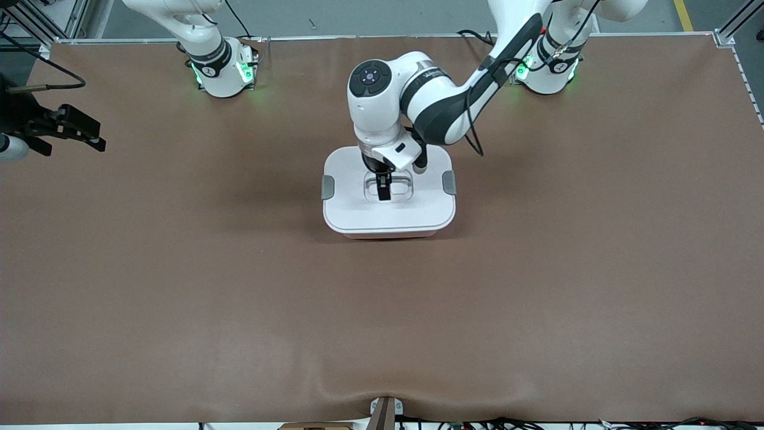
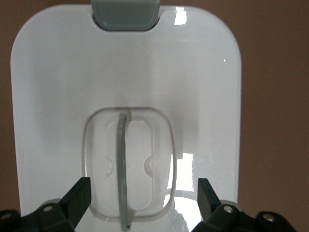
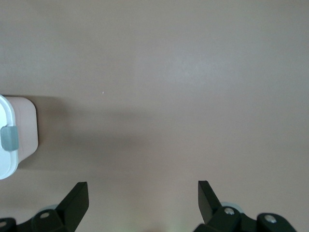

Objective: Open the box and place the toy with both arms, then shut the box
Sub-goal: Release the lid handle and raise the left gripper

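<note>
The box (image 1: 388,209) stands shut in the middle of the table, its white lid on and a grey latch (image 1: 327,187) at each end. My left gripper (image 1: 384,190) is low over the lid's recessed centre. In the left wrist view it (image 2: 144,191) is open, its fingers (image 2: 79,193) apart on either side of the thin grey handle (image 2: 121,164) and not touching it. My right gripper (image 1: 74,134) is open and empty over bare table toward the right arm's end. In the right wrist view (image 3: 143,193) one end of the box (image 3: 17,140) shows. The toy is out of view.
The brown table cover (image 1: 382,310) runs wide around the box. A fold in the cover and a bracket (image 1: 385,412) sit at the edge nearest the camera. The green-lit arm bases (image 1: 224,71) stand along the farthest edge.
</note>
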### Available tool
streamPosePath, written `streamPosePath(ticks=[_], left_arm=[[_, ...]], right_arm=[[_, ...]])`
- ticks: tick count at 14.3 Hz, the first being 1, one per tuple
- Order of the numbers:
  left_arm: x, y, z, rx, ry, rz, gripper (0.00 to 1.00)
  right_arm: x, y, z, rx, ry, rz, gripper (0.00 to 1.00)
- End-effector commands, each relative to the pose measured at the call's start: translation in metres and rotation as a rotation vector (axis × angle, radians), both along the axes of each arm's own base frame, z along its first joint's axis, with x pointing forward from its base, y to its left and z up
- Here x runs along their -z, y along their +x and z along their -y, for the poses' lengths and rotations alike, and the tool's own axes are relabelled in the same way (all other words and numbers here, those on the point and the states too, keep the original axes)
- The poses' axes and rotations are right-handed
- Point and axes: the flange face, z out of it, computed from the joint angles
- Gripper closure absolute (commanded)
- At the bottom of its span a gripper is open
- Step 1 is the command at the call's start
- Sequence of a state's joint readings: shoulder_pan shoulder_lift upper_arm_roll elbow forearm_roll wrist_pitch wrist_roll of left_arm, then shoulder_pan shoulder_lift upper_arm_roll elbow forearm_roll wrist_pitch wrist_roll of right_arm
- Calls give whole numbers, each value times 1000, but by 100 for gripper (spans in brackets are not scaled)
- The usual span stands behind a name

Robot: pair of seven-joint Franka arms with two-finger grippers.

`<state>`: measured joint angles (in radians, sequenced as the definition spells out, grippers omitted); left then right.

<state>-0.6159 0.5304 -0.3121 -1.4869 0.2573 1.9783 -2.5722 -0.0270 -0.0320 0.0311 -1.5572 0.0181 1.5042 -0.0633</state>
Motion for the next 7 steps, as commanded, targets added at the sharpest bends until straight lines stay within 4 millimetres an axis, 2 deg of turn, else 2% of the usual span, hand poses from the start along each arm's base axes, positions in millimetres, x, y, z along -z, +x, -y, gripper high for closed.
streamPosePath(ticks=[1, 4, 7], left_arm=[[-35, 13, -23, 46, 22, 14, 0], [-66, 30, -48, 74, 14, 43, 0], [-84, 31, -65, 222, 62, 18, 0]], right_arm=[[-3, 1, 3, 6, -8, 19, 0], [-3, -1, 2, 60, -9, 5, 0], [-1, -4, 1, 75, -10, -20, 0]])
